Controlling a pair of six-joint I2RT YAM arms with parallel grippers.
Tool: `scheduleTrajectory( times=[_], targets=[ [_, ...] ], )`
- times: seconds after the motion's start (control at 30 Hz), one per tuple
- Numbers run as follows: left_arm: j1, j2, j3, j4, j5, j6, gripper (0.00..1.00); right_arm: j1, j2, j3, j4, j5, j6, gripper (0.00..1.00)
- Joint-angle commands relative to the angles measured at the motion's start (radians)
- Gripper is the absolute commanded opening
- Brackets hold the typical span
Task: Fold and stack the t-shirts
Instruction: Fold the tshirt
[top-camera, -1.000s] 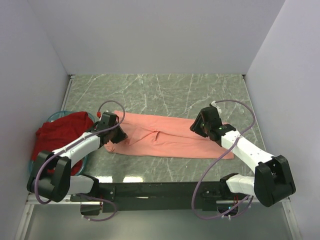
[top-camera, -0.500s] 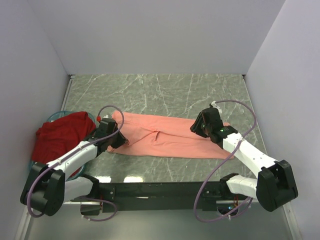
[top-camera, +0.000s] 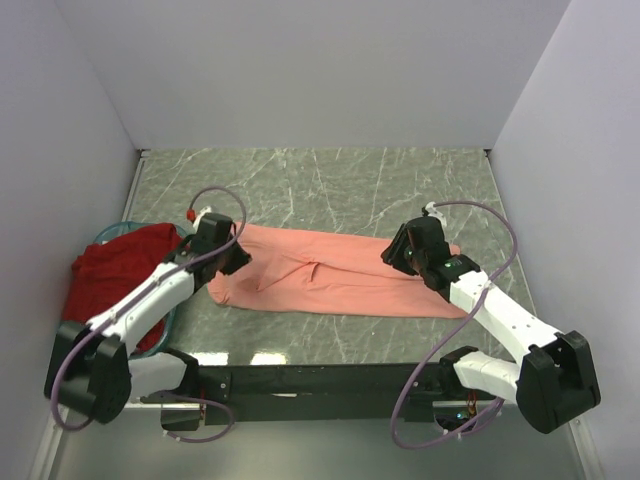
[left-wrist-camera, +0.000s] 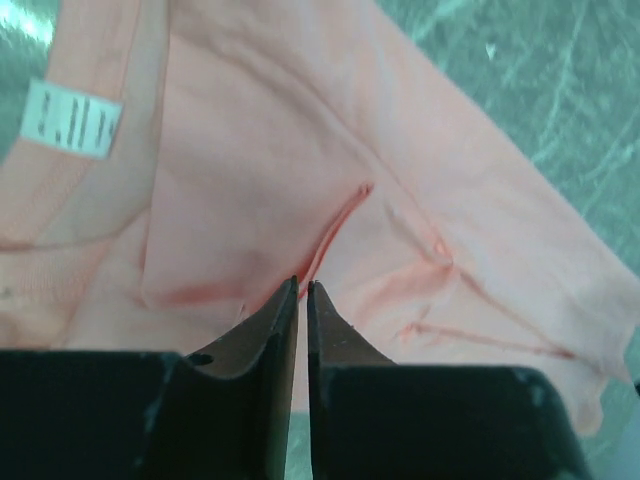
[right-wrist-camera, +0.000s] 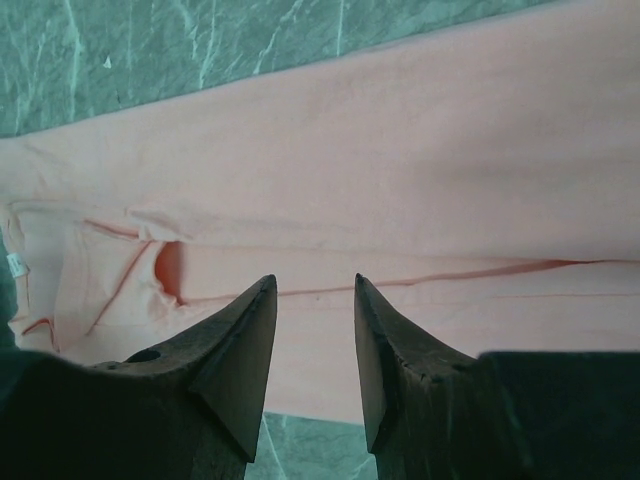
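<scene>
Salmon-pink t-shirt (top-camera: 330, 278) lies lengthwise; open marble table (top-camera: 330, 180) beyond its far edge.

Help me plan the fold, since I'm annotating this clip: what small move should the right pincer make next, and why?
Probably lower the right pincer onto the pink shirt near its right end and close. The shirt lies flat as a long strip, not yet folded across; that pincer hangs open above it, empty, while the left pincer sits shut at the collar end.
</scene>
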Motion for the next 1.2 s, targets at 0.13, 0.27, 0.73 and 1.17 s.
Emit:
scheduleTrajectory(
  times=[0.13, 0.27, 0.73, 1.17],
  targets=[
    [0.011, 0.21, 0.128, -0.036, -0.074, 0.008, 0.11, 0.008, -0.037, -0.016, 0.002, -0.002, -0.013, 0.44],
    [0.011, 0.209, 0.047, -0.004, -0.048, -0.012, 0.09, 0.008, -0.06, -0.02, -0.01, 0.009, -0.017, 0.43],
    [0.009, 0.014, -0.13, 0.067, 0.072, 0.012, 0.06, 0.008, -0.079, -0.016, -0.018, 0.004, -0.021, 0.44],
    [0.011, -0.023, -0.205, 0.05, 0.069, 0.026, 0.05, 0.008, -0.083, -0.028, -0.018, 0.007, -0.022, 0.43]
  ],
)
